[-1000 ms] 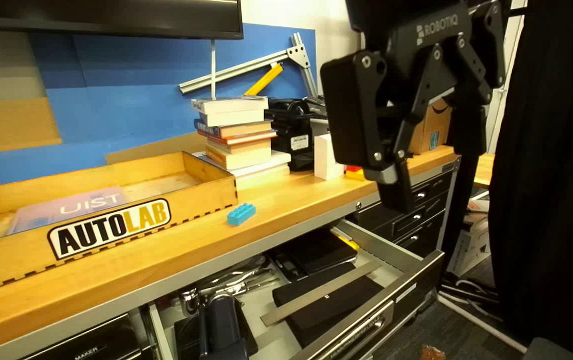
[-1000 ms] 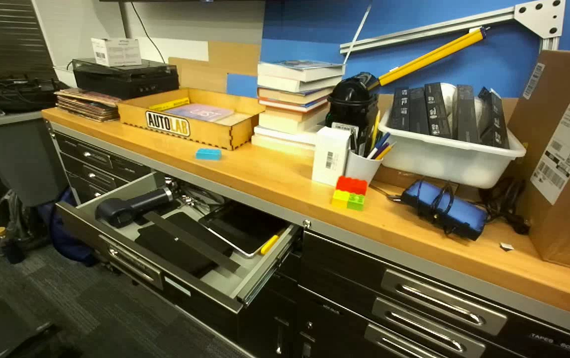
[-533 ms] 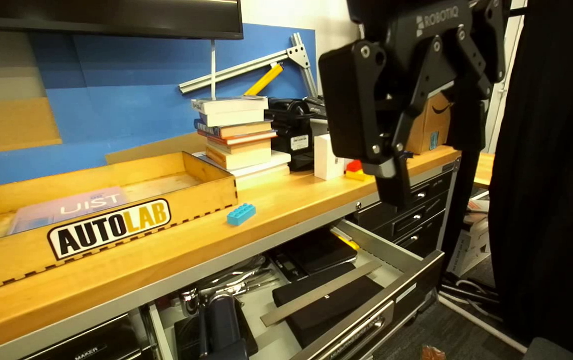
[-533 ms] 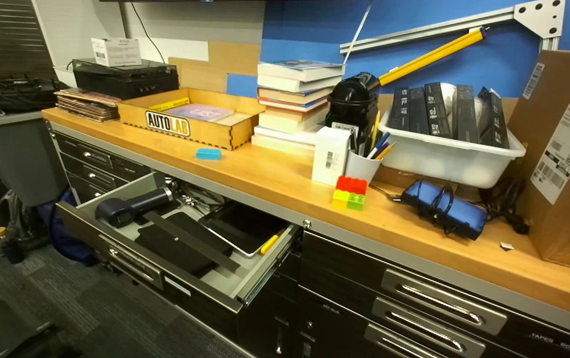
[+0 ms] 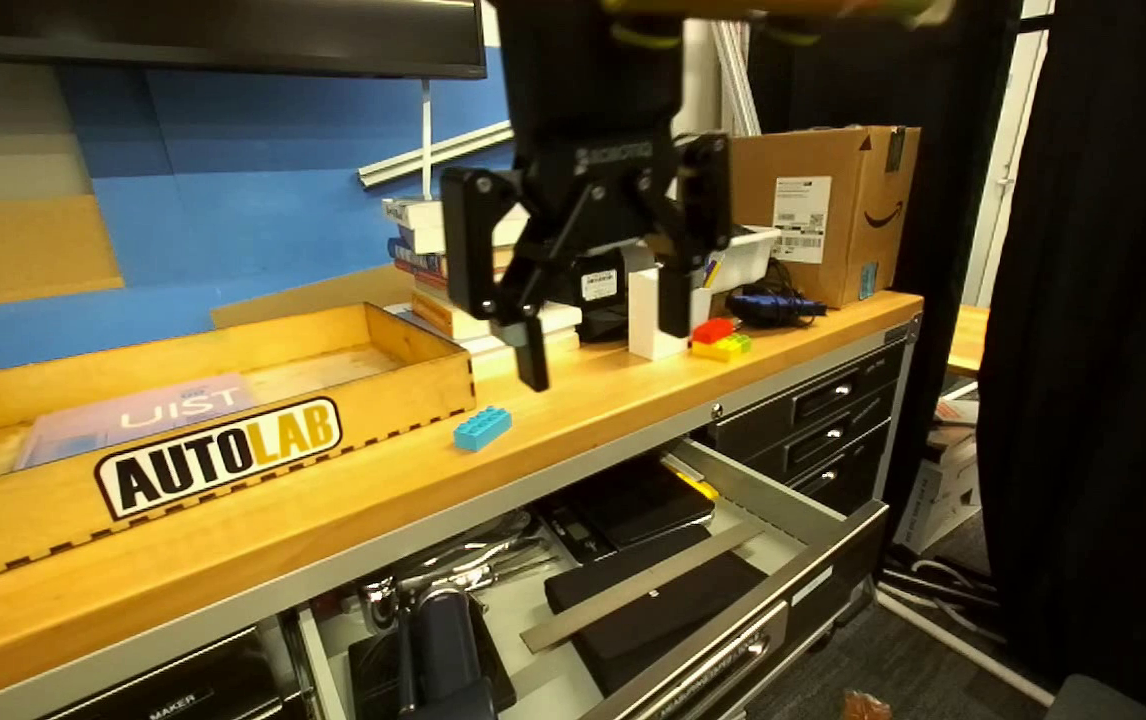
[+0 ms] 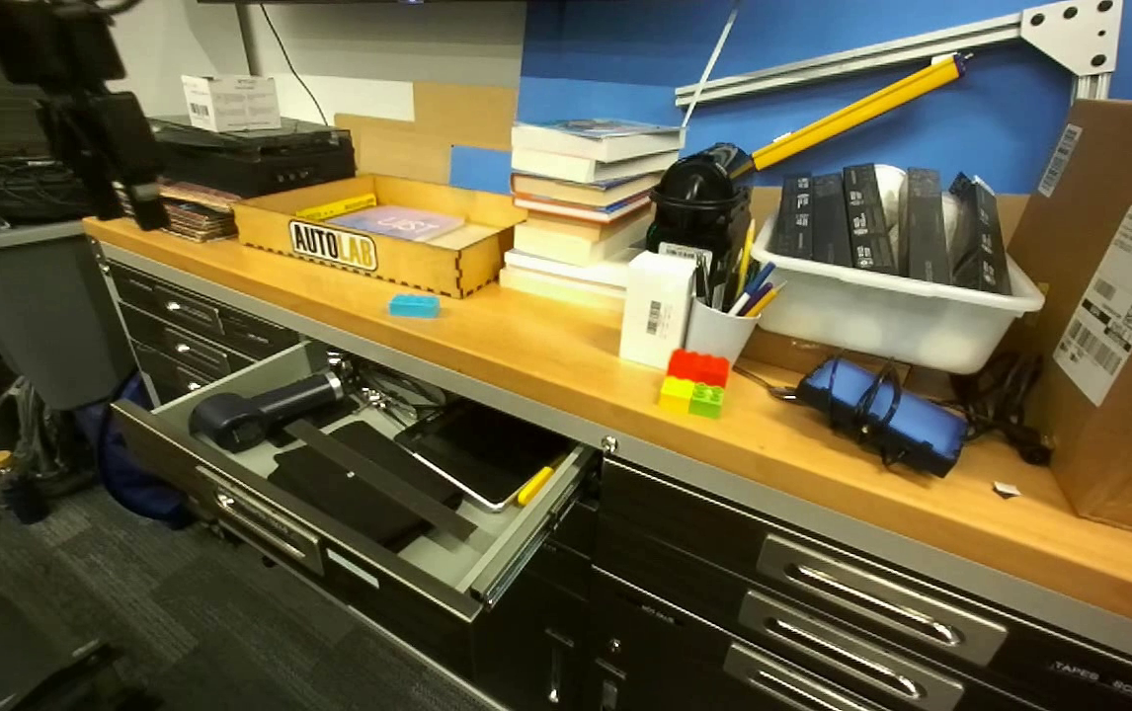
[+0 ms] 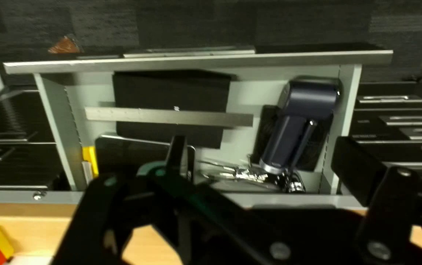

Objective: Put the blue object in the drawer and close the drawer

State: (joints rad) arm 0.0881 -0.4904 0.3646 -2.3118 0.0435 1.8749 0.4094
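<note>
The blue object is a small light-blue block (image 5: 482, 428) on the wooden worktop beside the AUTOLAB tray. It also shows in an exterior view (image 6: 414, 306). It does not show in the wrist view. The drawer (image 5: 753, 490) is pulled out below the worktop, also seen in an exterior view (image 6: 398, 602) and the wrist view (image 7: 196, 62). My gripper (image 5: 604, 347) hangs above the worktop, fingers pointing down, apart from the block. It is open and empty, with its fingers wide apart in the wrist view (image 7: 262, 147). It shows at the upper left in an exterior view (image 6: 136, 212).
The wooden AUTOLAB tray (image 5: 218, 455) stands beside the block. A stack of books (image 6: 576, 217), a white box (image 6: 658, 308) and a red-yellow-green brick piece (image 6: 694, 383) stand on the worktop. A dark-blue tool (image 7: 284, 140) and a metal ruler (image 7: 168, 117) lie in the drawer.
My gripper has swung left in an exterior view, looks smaller and turned, and has come into sight at the upper left in the other exterior view, where it was mostly out of view. Block and drawer have not moved.
</note>
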